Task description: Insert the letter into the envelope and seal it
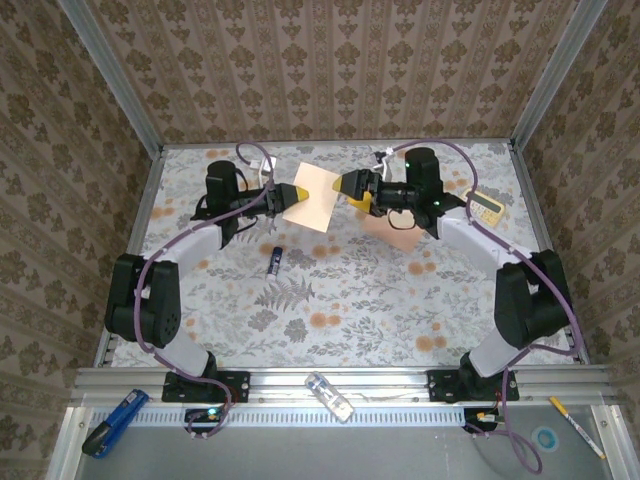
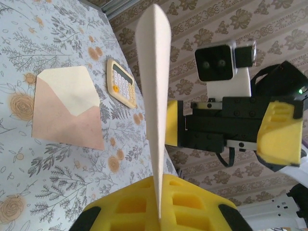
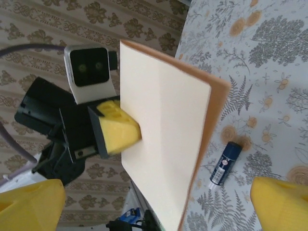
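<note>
My left gripper [image 1: 289,196] pinches the thin peach-orange paper letter [image 1: 315,200] in the air. My right gripper [image 1: 349,186] is spread wide beside it. The salmon-pink paper envelope [image 2: 67,108] lies on the table [image 1: 350,300]. Held by one edge, the letter could slip and fall.

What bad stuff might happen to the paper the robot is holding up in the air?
1. Only the left gripper pinches the letter, at one edge, and the right gripper is open, so the thin sheet might droop or slip.
2. The envelope lies flat and loose, so pushing the letter in might just slide it toward the calculator beside it.
</note>
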Controlling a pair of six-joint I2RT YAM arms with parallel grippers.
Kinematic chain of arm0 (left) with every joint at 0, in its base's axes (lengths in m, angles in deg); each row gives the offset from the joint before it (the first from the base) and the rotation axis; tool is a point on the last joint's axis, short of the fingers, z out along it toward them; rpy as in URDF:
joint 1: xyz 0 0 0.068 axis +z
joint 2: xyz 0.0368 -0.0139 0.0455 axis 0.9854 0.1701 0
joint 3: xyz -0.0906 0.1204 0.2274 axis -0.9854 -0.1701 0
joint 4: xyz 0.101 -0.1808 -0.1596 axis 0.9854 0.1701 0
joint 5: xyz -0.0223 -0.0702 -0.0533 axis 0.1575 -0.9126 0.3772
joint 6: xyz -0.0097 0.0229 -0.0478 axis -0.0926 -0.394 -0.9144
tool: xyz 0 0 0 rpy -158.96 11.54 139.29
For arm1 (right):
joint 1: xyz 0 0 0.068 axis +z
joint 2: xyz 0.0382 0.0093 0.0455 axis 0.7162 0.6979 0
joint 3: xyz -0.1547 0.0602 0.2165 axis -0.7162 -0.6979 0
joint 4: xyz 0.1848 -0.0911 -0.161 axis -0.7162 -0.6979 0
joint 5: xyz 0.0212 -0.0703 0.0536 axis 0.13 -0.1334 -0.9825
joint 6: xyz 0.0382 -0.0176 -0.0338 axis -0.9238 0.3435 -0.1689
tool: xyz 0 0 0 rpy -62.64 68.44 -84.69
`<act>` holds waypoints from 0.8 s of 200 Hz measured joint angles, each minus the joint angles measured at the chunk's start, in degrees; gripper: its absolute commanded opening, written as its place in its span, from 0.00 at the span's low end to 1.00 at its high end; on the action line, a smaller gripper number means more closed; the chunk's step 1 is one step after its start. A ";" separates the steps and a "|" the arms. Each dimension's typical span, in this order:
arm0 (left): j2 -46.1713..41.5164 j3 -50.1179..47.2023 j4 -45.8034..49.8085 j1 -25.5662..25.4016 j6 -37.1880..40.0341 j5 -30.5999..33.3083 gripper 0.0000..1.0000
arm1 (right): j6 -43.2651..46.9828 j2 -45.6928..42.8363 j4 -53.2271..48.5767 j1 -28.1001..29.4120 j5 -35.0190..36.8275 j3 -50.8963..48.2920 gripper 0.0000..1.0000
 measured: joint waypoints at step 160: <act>-4.11 -1.05 -4.35 -2.91 -2.64 9.27 0.00 | -8.46 1.92 30.71 4.59 -0.92 -11.98 0.88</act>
